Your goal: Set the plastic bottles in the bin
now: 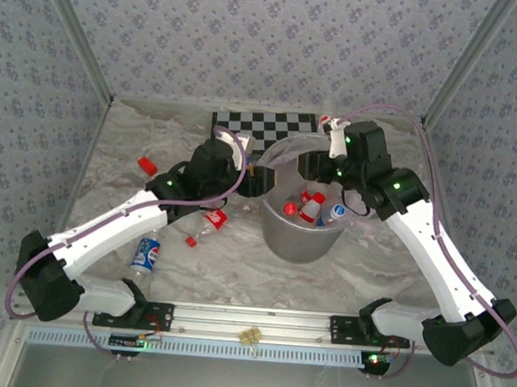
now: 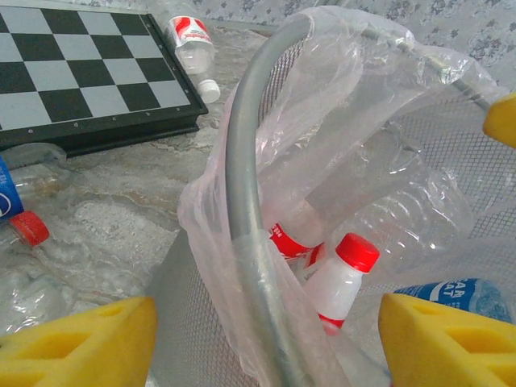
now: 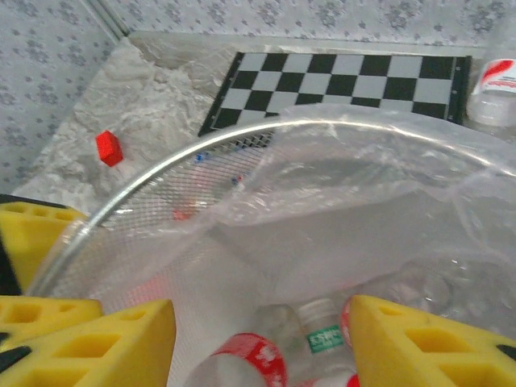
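The bin point(image 1: 302, 237) is a grey mesh bucket lined with a clear bag, standing mid-table. Several plastic bottles lie inside it: a red-capped one point(image 2: 343, 278), a blue-labelled one point(image 2: 451, 294) and a red-labelled one point(image 3: 242, 363). My left gripper point(image 1: 261, 181) point(image 2: 262, 347) is open, its yellow pads straddling the bin's left rim point(image 2: 242, 201) without touching it. Over the bin's far side my right gripper point(image 1: 316, 168) point(image 3: 258, 347) stands open above the bottles inside, holding nothing. Loose bottles lie on the table: a blue-labelled one point(image 1: 146, 255), a red-labelled one point(image 1: 212, 220) and one at the back point(image 1: 332, 123).
A black-and-white checkerboard point(image 1: 264, 122) lies behind the bin. A loose red block point(image 1: 146, 164) sits at the left, and a smaller red cap is on the red-labelled bottle. Patterned walls close in the back and both sides.
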You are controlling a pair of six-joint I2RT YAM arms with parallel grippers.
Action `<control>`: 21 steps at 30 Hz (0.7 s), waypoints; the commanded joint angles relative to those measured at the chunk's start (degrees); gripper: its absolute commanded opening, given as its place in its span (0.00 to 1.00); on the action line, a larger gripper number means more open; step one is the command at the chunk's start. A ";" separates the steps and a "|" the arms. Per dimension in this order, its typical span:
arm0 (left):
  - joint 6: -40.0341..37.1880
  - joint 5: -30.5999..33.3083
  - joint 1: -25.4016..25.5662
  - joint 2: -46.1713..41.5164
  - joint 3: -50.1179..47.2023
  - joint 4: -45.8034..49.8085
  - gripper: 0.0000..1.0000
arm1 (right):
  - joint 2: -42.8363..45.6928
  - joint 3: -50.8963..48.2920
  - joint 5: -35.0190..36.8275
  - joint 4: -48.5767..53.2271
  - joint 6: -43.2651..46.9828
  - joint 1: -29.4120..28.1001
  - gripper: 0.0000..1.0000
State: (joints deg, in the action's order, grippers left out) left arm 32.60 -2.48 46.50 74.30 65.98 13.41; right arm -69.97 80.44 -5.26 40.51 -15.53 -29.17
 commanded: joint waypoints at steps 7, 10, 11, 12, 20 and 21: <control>-2.76 -0.07 -0.44 -2.51 4.92 2.87 0.77 | 7.67 0.44 3.21 6.73 -0.20 4.32 0.48; -3.07 0.15 -0.80 -3.36 4.96 2.96 0.78 | 12.29 -1.30 4.17 8.56 -1.14 7.76 0.45; -3.20 0.20 -0.97 -3.62 4.97 3.01 0.79 | 13.72 -2.03 4.98 9.60 -1.25 8.83 0.44; -3.33 0.20 -1.19 -3.85 4.95 3.18 0.79 | 14.83 -2.60 5.52 10.53 -1.30 9.85 0.44; -7.93 9.92 -4.93 -8.85 7.00 18.57 0.84 | 20.29 -6.95 1.35 7.25 -2.84 14.68 0.41; -8.20 11.80 -5.37 -9.91 6.75 21.37 0.85 | 20.47 -7.08 1.17 5.78 -2.90 14.68 0.43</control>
State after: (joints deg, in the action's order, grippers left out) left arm 27.40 2.55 42.19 68.38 70.50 24.84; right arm -49.84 74.15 -2.37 49.21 -17.17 -14.85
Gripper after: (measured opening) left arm 0.846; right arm 0.420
